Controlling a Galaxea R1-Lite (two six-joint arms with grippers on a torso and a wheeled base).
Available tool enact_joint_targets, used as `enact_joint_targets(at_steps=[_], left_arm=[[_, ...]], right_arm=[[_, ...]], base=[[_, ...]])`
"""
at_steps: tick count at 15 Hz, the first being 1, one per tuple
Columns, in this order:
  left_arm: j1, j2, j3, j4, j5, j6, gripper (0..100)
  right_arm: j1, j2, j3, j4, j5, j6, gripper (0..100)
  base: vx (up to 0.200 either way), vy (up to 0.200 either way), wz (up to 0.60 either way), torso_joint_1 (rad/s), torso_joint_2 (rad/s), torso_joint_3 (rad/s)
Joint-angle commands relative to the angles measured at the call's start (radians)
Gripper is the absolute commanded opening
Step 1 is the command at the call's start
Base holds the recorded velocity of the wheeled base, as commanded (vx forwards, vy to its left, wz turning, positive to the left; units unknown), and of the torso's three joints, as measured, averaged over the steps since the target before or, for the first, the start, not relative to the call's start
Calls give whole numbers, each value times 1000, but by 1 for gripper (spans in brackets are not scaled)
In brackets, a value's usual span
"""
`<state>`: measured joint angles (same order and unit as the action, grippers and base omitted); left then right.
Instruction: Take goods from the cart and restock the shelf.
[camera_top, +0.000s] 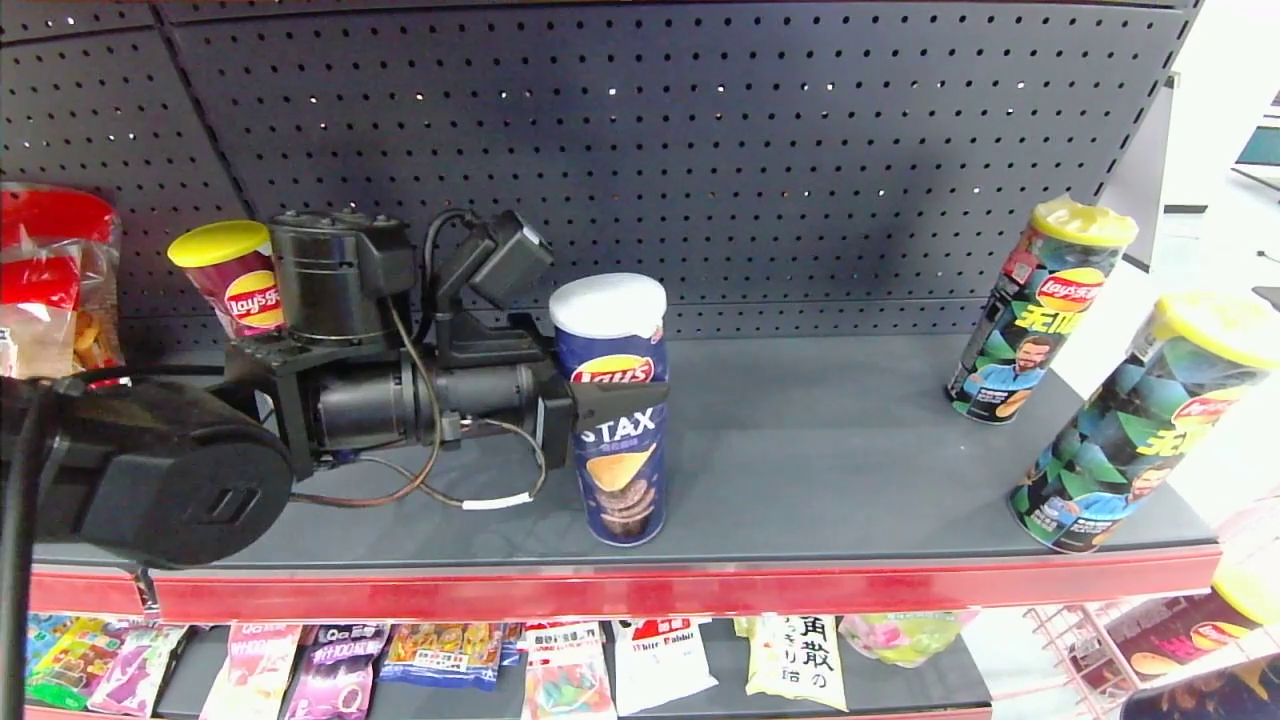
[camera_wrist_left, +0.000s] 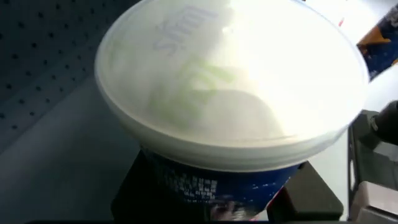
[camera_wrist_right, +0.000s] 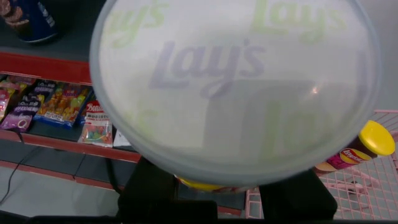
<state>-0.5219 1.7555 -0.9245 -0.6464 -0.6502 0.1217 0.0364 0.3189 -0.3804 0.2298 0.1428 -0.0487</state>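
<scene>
The blue Stax can (camera_top: 622, 470) stands upright near the shelf's (camera_top: 820, 450) front edge, clamped in the left gripper (camera_top: 612, 408). A finger snagging as it lets go could tip the can over that edge. The right gripper (camera_wrist_right: 217, 202) clasps a clear-lidded can (camera_top: 1125, 440) away from the shelf.

The black left arm (camera_top: 380, 400) is reaching level across from the left, its left gripper (camera_top: 612, 410) clamping the blue cylindrical crisp can (camera_top: 622, 490). The right gripper (camera_wrist_right: 227, 199) is pinching a clear-lidded round can (camera_wrist_right: 230, 87) from both sides.
</scene>
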Motion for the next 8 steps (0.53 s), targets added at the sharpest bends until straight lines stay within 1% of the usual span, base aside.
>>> enact_joint_targets(at_steps=[1, 8], left_arm=[[-4, -19, 38, -7, 0, 1, 0], [-4, -41, 64, -6, -3, 4, 0]], right_arm=[[0, 2, -2, 0, 0, 0, 0], [0, 3, -2, 2, 0, 0, 0]], base=[[0, 0, 0, 0, 0, 0], [0, 0, 0, 0, 0, 0]])
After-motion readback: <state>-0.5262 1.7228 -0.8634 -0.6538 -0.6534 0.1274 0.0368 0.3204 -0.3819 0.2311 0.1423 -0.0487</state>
